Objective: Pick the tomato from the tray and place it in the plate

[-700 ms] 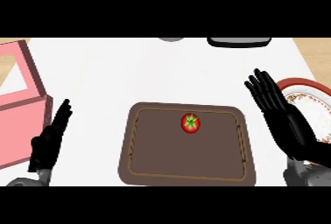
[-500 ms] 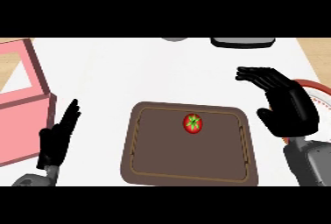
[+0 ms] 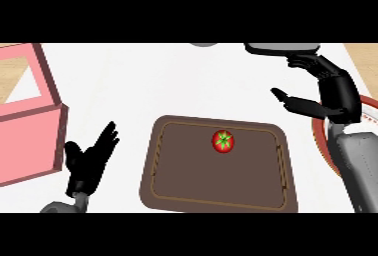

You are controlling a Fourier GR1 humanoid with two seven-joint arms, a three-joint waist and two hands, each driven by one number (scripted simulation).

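So my hands are all black, kind of glossy, with chunky segmented fingers and a thumb each. My left hand (image 3: 87, 161) sits on a narrow black wrist that ends in a small grey cuff. My right hand (image 3: 330, 95) is bulkier, blocky through the palm, and joins a smooth light grey forearm (image 3: 359, 165) shaped like a rounded tube.

plate (image 3: 322, 131) mostly hidden behind right forearm, pink box (image 3: 29, 125) cut off at left edge
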